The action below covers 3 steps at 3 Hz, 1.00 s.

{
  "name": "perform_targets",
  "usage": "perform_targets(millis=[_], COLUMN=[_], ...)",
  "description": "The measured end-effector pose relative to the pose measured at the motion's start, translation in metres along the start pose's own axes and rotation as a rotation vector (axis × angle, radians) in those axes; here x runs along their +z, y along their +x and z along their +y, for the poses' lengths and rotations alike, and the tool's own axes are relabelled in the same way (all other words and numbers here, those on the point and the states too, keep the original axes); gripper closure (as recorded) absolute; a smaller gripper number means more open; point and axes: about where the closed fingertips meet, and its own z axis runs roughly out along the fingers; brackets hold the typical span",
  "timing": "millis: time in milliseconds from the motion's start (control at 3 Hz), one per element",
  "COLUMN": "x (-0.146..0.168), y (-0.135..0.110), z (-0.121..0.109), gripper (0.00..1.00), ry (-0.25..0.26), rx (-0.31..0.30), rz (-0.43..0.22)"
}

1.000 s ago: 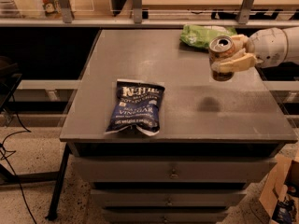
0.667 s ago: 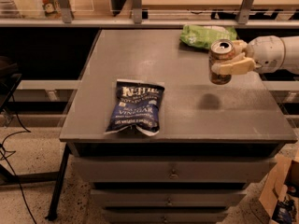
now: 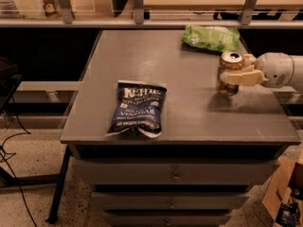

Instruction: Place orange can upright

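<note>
– Lower than a moment ago, isn't it, the orange can (image 3: 230, 63)?
– Yes, it has come down and shifted slightly toward the right edge. Its shadow lay apart on the tabletop before and now meets its base. Whether the base actually touches the table (image 3: 189, 122) I cannot tell.
– How does it stand?
– Upright, silver top up, over the right side of the table, past the middle toward the back.
– And the gripper (image 3: 235, 70)?
– One gripper, reaching in from the right, its two pale fingers (image 3: 240, 77) opening around the can's middle.
– What else lies there?
– Two chip bags. One blue chip bag (image 3: 137, 109) lies flat near the front, well left of the can. One green chip bag (image 3: 210, 37) lies at the back edge, behind the can and apart from it.
– Only one can?
– Only one. Under the tabletop three drawer fronts (image 3: 142, 171) show, the lowest cut off, and one cardboard box (image 3: 284, 197) stands on the floor at the right
</note>
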Motion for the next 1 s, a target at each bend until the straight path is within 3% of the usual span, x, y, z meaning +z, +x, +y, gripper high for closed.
perform_targets(millis=[667, 1000], x=[-0.016, -0.019], y=[0.032, 0.033], z=[0.011, 0.018], gripper=[0.12, 0.00], ry=[0.044, 0.045], rx=[0.082, 0.082], rz=[-0.031, -0.026])
